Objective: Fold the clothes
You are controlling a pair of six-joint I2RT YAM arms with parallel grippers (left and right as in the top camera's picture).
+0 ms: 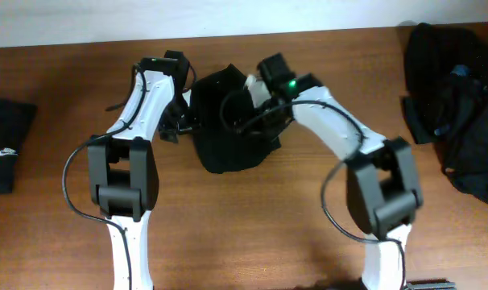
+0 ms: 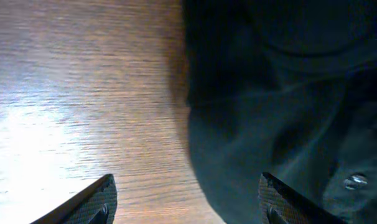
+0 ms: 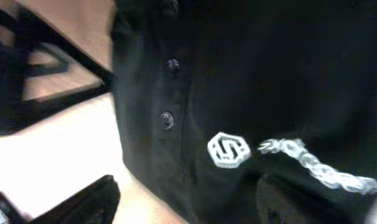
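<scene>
A black garment (image 1: 228,133) lies bunched in the middle of the table, between my two arms. In the right wrist view it shows a button placket and a white logo (image 3: 229,149). My left gripper (image 2: 185,202) is open at the garment's left edge, one finger over bare wood and one over the cloth (image 2: 269,124). My right gripper (image 3: 188,202) is open over the garment's edge near the logo, one finger over the table and one over the fabric. Neither gripper holds cloth.
A folded black garment with a white logo (image 1: 4,147) lies at the left table edge. A pile of black clothes (image 1: 457,97) lies at the far right. The table's back edge (image 1: 83,40) meets a white wall.
</scene>
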